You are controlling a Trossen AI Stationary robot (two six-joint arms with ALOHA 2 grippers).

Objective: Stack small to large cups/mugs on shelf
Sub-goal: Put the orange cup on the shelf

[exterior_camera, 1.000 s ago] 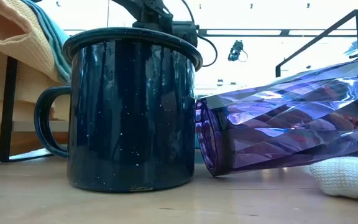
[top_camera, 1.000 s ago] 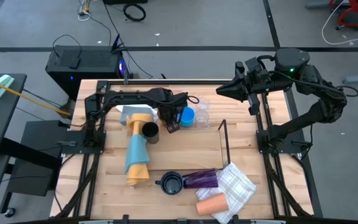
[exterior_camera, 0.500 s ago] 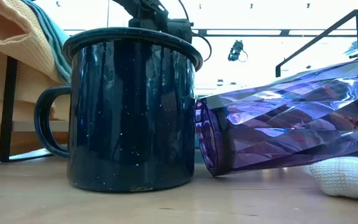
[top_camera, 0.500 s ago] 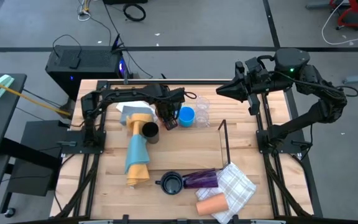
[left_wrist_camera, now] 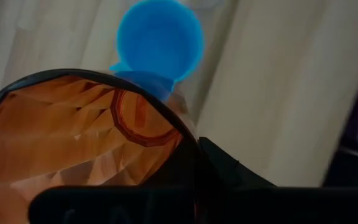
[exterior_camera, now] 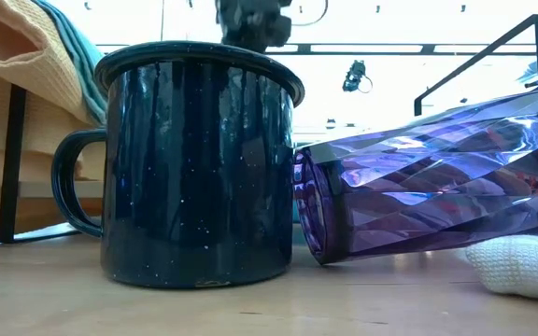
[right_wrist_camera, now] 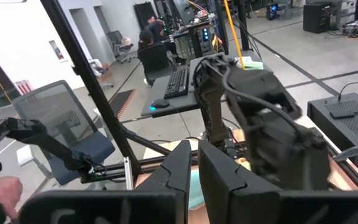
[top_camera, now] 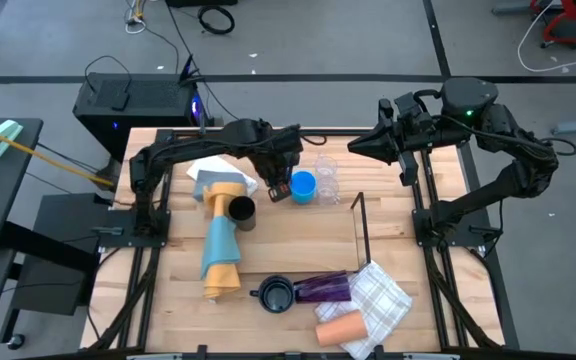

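Over wooden table (top_camera: pixel 178 300), left tool (top_camera: pixel 277 189) grips amber cup (left_wrist_camera: pixel 79 143) beside blue cup (top_camera: pixel 302 186).

Amber cup (left_wrist_camera: pixel 79 143) lifted above upright blue cup (top_camera: pixel 302 187), beside clear glasses (top_camera: pixel 325 178)

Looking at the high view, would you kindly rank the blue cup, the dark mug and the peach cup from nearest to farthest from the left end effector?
1. Blue cup, right beside the left end effector.
2. Dark mug, toward the table's front edge.
3. Peach cup, front edge, beside the checked cloth.
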